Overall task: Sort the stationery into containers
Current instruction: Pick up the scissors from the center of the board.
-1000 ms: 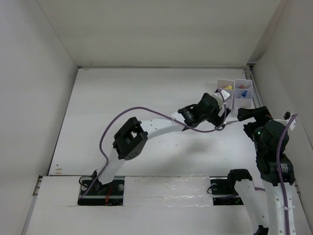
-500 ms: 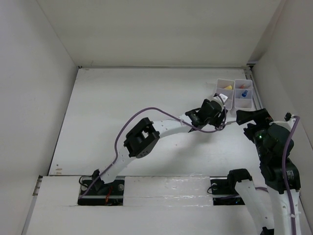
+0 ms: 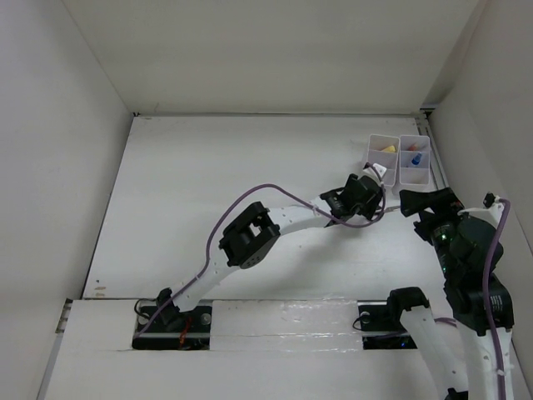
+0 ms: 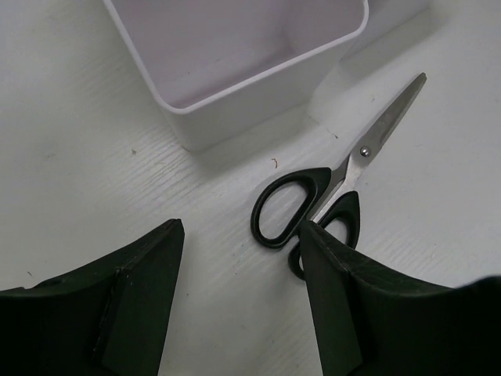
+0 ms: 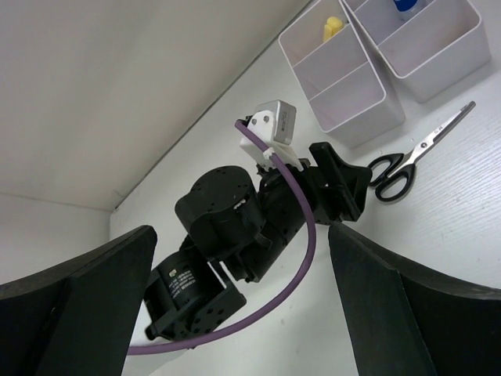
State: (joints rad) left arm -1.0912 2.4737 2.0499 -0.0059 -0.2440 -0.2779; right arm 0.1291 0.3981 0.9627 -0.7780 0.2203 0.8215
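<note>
The black-handled scissors (image 4: 313, 207) lie flat on the table, blades pointing away toward the upper right. My left gripper (image 4: 239, 243) is open just above the table, its right finger beside the handles and touching nothing. A white bin (image 4: 258, 86) stands just ahead of it. In the right wrist view the scissors (image 5: 407, 160) lie in front of two white bins (image 5: 356, 117) (image 5: 446, 63). One bin holds a yellow highlighter (image 5: 333, 27), the other a blue-capped bottle (image 5: 405, 4). My right gripper (image 5: 241, 231) is open and empty, raised above the left arm.
In the top view the two bins (image 3: 371, 154) (image 3: 427, 171) stand at the table's far right corner, close to the right wall. My left arm (image 3: 283, 221) stretches diagonally across the table, with a purple cable looping over it. My right gripper (image 3: 416, 200) hovers beside the left wrist.
My left arm has moved down toward the table, bringing its gripper closer to the bins and scissors. My right arm has drawn back slightly toward its base.
</note>
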